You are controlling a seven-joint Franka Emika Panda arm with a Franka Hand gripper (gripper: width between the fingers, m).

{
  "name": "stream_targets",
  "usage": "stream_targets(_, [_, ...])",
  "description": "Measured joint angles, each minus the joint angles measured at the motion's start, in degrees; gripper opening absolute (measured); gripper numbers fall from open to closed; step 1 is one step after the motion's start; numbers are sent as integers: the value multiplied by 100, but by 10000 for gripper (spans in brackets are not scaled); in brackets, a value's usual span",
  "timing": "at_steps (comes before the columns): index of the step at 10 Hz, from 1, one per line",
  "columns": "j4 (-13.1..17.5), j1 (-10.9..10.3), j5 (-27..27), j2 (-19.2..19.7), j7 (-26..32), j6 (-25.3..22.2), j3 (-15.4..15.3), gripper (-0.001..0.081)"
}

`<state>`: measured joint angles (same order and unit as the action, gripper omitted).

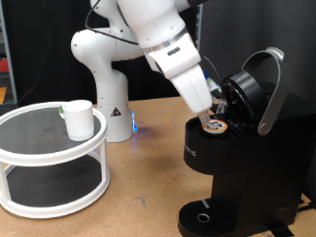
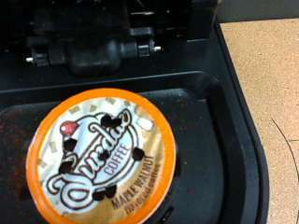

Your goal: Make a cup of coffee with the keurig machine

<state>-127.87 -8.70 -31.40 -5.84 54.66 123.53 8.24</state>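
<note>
Exterior view: the keurig machine [image 1: 242, 158] stands on the wooden desk [image 1: 148, 158] at about four o'clock in the frame, its silver-grey handle [image 1: 272, 94] swung up so the lid is open. The white arm reaches down from twelve o'clock and its pincer [image 1: 219, 107] sits right over the open brew chamber, just above a pod [image 1: 211, 126] resting there; whether the pincer is released or clenched cannot be told from here. The cup [image 1: 79, 119] stands well apart at nine o'clock, on the top shelf of a round white two-tier rack [image 1: 54, 158], near the arm's white base [image 1: 104, 89]. In the wrist view the pod [image 2: 101, 157] fills the lower half, seated in the black chamber [image 2: 206, 140], its orange-rimmed foil lid reading "COFFEE" and "MAPLE WALNUT", with several small holes across it. No fingers show there.
</note>
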Motion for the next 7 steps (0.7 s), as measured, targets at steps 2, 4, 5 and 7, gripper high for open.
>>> stream_targets(2, [5, 21, -42, -12, 74, 16, 58, 806])
stream_targets(4, [80, 102, -244, -103, 375, -209, 234, 806])
stream_targets(5, [163, 152, -280, -177, 453, -433, 330, 806])
stream_targets(7, [370, 231, -300, -331, 484, -877, 489, 806])
